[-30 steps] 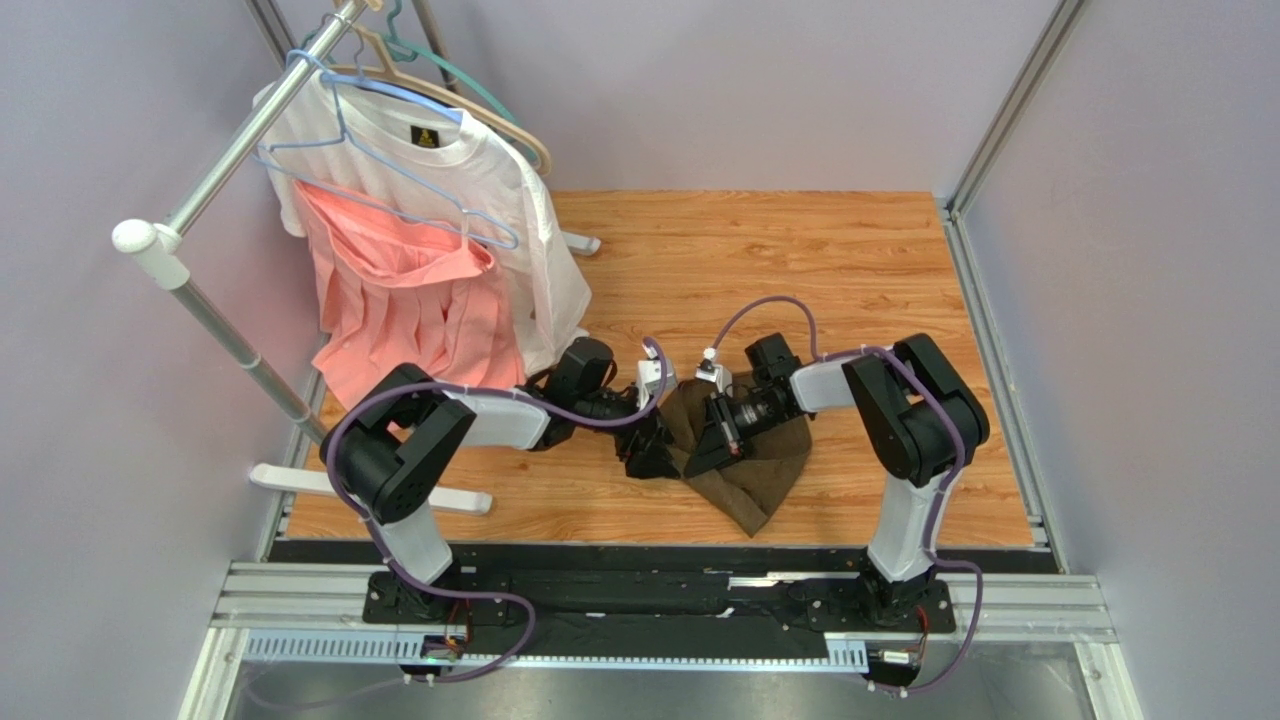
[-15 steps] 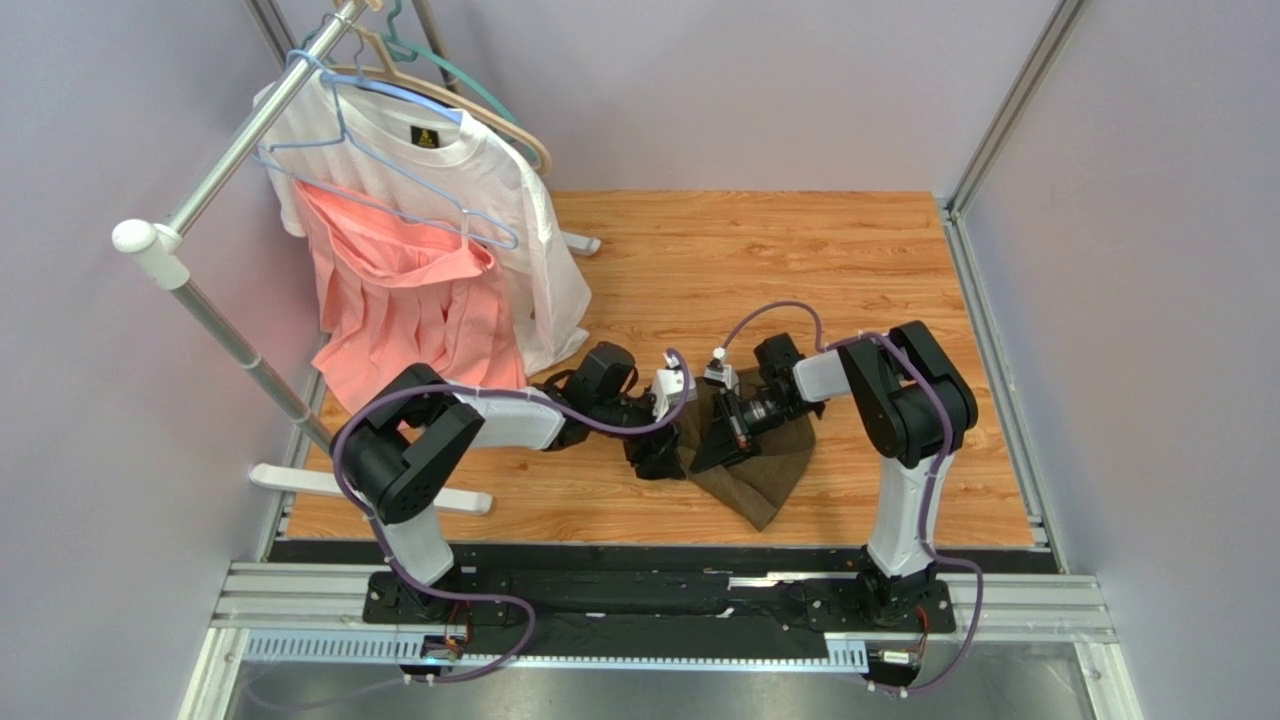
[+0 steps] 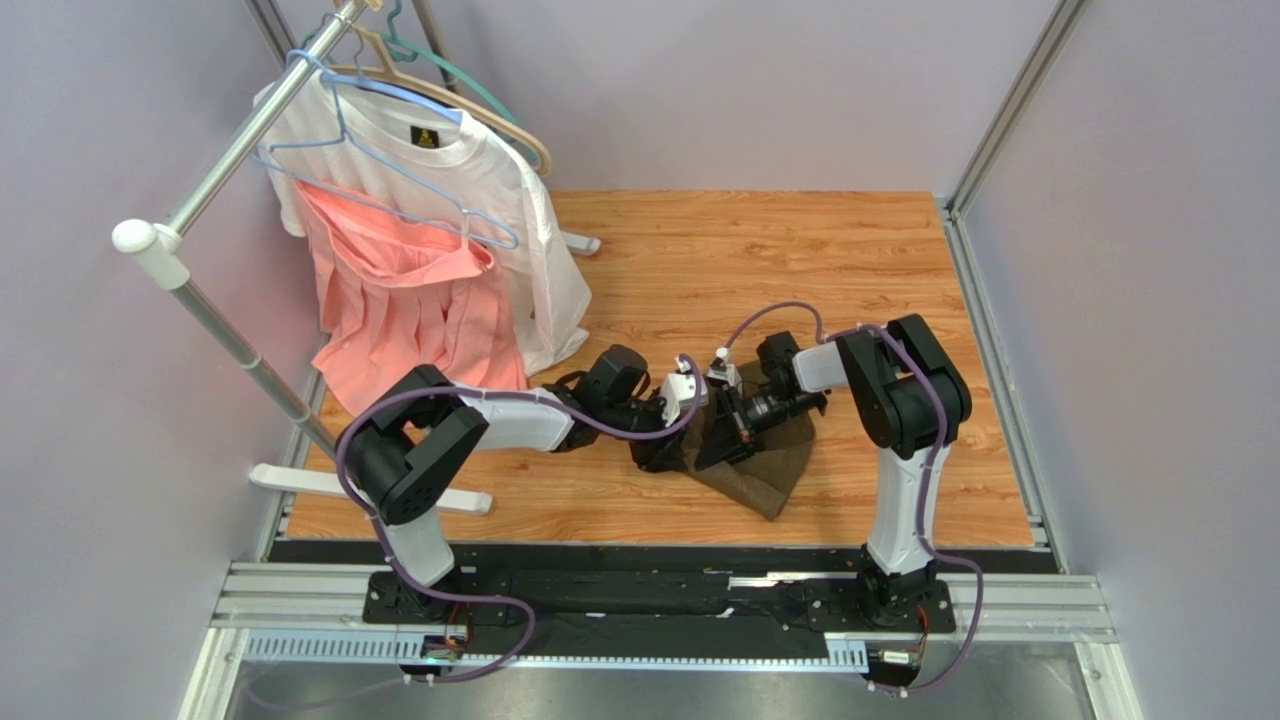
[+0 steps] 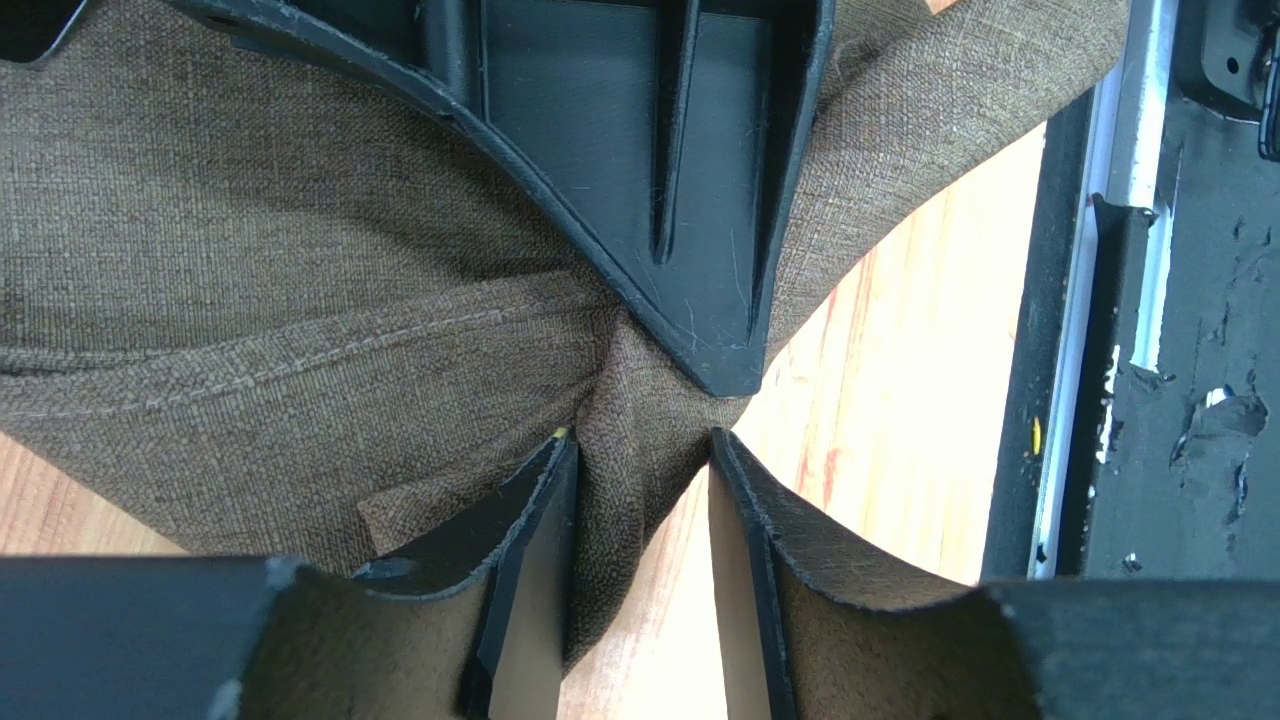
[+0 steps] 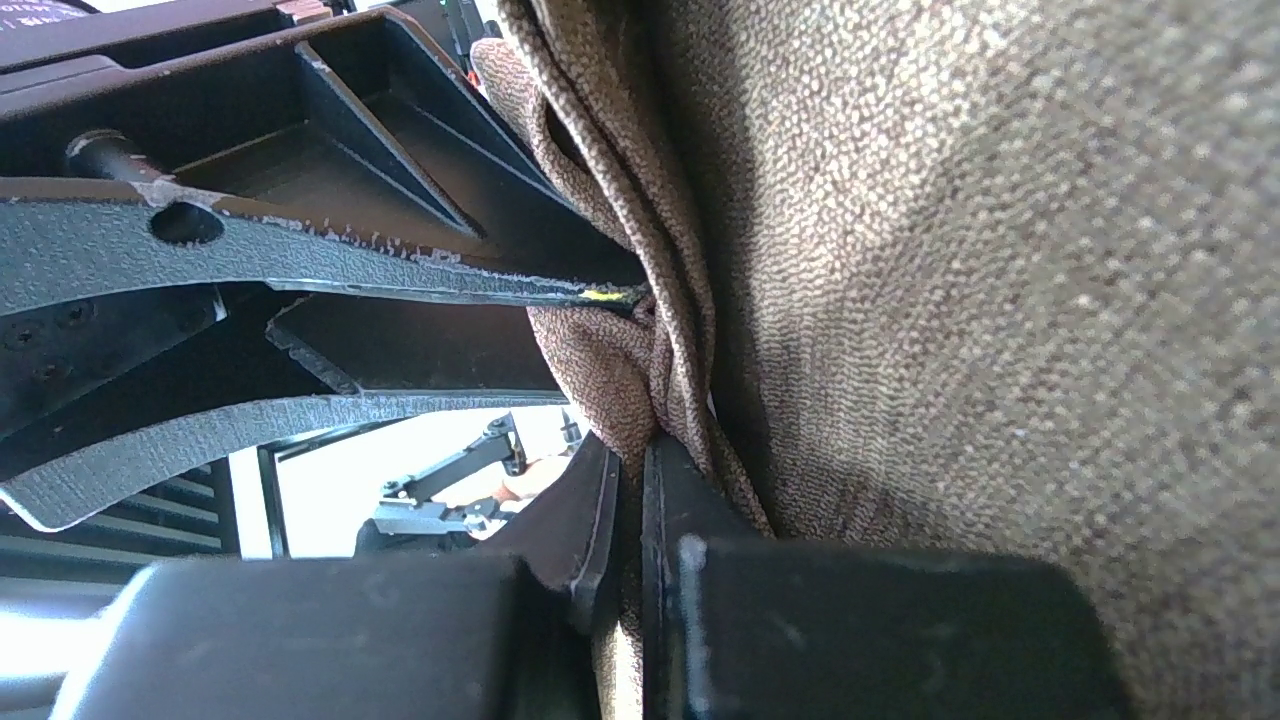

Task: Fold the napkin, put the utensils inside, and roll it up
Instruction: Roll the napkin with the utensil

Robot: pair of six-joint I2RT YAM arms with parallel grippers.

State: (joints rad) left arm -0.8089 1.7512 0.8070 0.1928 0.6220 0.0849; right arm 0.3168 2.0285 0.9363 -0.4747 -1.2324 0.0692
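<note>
While both claws meet low over the wooden counter [image 3: 842,270], the napkin [image 3: 774,468] sits bunched at and just beyond their tips.

Napkin, appearance:
- Dark olive-brown plain woven cloth; the coarse weave is clear in both wrist views.
- One stitched hem line runs across the panel in front of the left claw.
- Mostly smooth: folded over in layers, roughly wedge-shaped, gathered only at the claw tips. Most of it spreads to the right of the claw tips and toward the arm bases, under the right claw's wrist.
- Several layers are drawn together into a narrow pleat at the spot where the two claws face each other.

Left claw [image 4: 639,443]:
- Jaws stand at a narrow, part-way gap, straddling the gathered pleat.
- The cloth lies against one jaw. Bare wood shows between the cloth and the other jaw lower down, so no firm pinch is visible.

Right claw [image 5: 628,450]:
- Jaws are all but together, with a thin fold of napkin clamped between them.
- Its tip sits directly opposite the left claw's tips, nearly touching them, both on the same pleat.
</note>
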